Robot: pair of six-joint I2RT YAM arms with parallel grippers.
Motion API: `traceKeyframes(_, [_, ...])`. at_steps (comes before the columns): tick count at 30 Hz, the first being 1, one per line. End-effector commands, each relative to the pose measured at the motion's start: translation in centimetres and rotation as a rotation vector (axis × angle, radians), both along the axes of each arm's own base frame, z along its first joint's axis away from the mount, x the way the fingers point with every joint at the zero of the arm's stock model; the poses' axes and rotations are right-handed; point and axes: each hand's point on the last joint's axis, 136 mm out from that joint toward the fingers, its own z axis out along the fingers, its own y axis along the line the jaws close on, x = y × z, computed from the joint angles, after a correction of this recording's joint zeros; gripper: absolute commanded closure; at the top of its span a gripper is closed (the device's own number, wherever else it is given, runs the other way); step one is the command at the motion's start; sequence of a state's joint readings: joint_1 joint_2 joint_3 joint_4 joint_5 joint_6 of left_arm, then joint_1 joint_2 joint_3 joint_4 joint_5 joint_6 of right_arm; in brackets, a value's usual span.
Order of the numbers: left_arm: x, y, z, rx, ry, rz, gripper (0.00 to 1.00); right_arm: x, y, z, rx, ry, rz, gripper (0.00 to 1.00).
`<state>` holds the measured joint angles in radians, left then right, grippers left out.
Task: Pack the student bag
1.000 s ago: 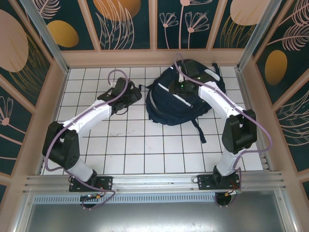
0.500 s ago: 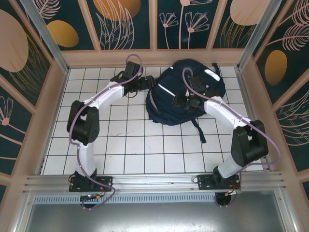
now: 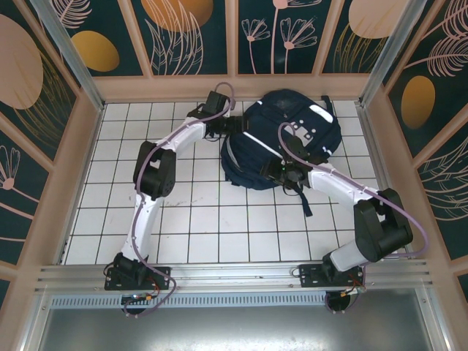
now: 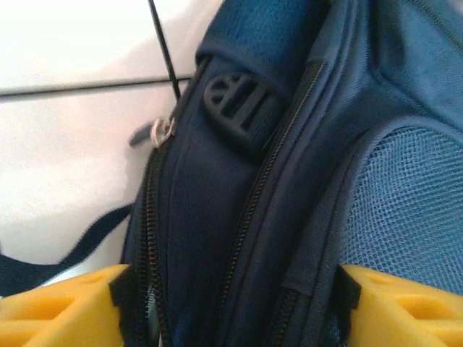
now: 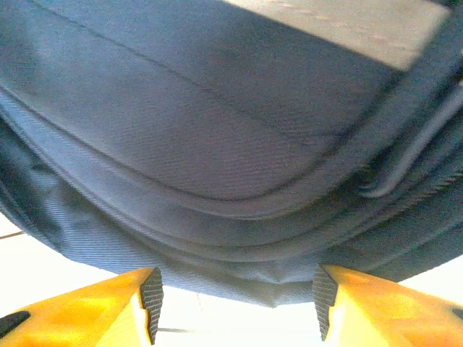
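In the overhead view the left hand is at the upper centre of the frame, against the left edge of the student bag. The bag lies on the white gridded tabletop, right of centre in the upper half. In the left wrist view the yellow fingers of that hand stand apart, with a ridge of the bag between them. The ridge is made up of two zip tracks and the seam between them. The fabric reaches both pads, but it cannot be told whether it is pinched or only straddled.

A small metal zip pull shows at the upper left of that view, and a mesh panel at the right.

Further right in the overhead view, the right hand is at the bag's lower edge. A loose strap trails down from that edge. In the right wrist view this hand is spread open, and the rounded lower edge of the bag dips between the fingertips without being squeezed.

The bag is judged soft and floppy. It would likely sag and fold when lifted rather than move as one piece. The woven cloth looks smooth enough to slip from a shallow pinch. The firmer holds would be the stitched zip ridges, the piped edges and the straps. The zip pull is small and needs a precise grip, with the other hand bracing the fabric.
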<state>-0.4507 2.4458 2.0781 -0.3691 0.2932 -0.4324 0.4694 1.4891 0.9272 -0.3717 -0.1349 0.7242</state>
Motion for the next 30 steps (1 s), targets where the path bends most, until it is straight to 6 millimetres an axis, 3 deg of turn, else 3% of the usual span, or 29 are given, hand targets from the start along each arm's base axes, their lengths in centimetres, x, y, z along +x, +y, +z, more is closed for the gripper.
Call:
traceKeyframes(1, [-1.5,0.5,-1.7,0.015,0.05,-0.015,0.52,0.7,-1.2,-0.8,-0.057,-0.013,-0.063,0.41])
traceKeyframes(6, [-4.0,2.8,-1.7,0.037,0.026,0.034,1.0,1.1,-3.2,-1.8,-0.12,0.001,-0.089,0.41])
traceKeyframes(10, [-7.2,4.5,-2.2,0.044,0.046,0.054,1.0,1.5,-4.6,-2.5,-0.161,0.013,-0.112,0.41])
traceKeyframes(16, [-14.3,7.7,-3.6,0.0,0.126,0.121,1.0,2.7,-6.6,-3.4,-0.232,0.016,-0.121,0.41])
traceKeyframes(22, [-21.3,9.9,-2.8,-0.08,0.162,0.183,1.0,6.0,-6.3,-3.3,-0.261,-0.021,-0.082,0.42])
traceKeyframes(25, [-24.1,9.2,-2.1,-0.119,0.171,0.176,1.0,8.5,-5.4,-3.1,-0.275,-0.041,-0.052,0.42])
traceKeyframes(30, [-27.1,5.5,-0.7,-0.202,0.187,0.127,1.0,12.7,-3.6,-3.2,-0.279,-0.065,-0.004,0.42])
